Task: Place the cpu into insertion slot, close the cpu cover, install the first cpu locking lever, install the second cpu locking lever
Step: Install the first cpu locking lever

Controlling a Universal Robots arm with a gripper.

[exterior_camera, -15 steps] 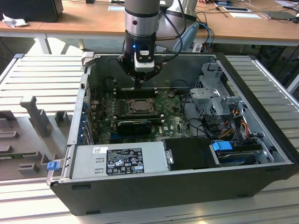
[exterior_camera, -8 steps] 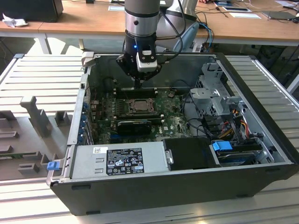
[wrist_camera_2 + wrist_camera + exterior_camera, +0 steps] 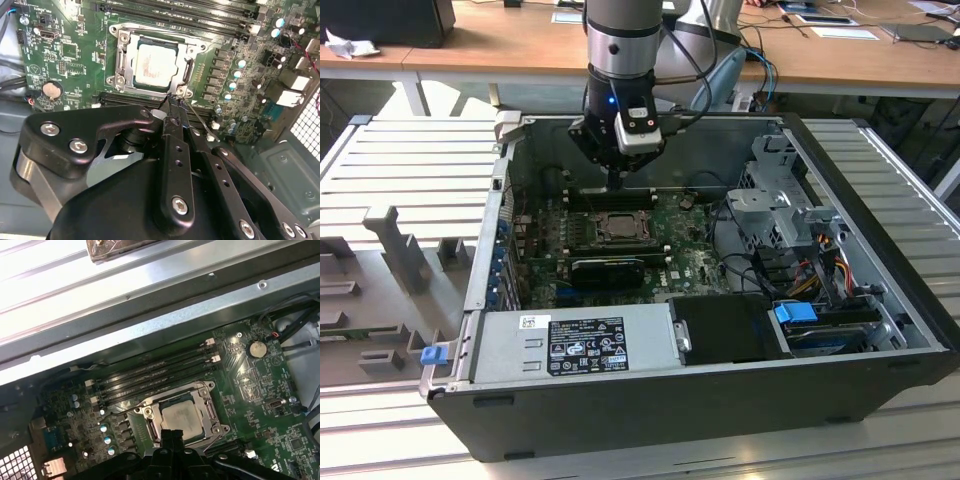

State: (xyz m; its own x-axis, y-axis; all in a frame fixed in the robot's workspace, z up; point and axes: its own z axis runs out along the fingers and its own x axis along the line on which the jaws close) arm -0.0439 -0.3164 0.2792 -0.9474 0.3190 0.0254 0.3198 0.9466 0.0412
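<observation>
The cpu lies flat in its socket on the green motherboard, its pale grey top showing through the window of the cpu cover, which lies down over it. The cpu and the cover appear in both wrist views. My gripper is shut, its tips down at the socket's edge beside a thin wire locking lever that slants away from the socket corner. I cannot tell whether the tips touch the lever. In the exterior view the gripper hangs just behind the cpu, inside the open case.
Black memory slots run along both sides of the socket. A long black card lies in front of it. The power supply, a drive cage with cables and the case walls hem the board in.
</observation>
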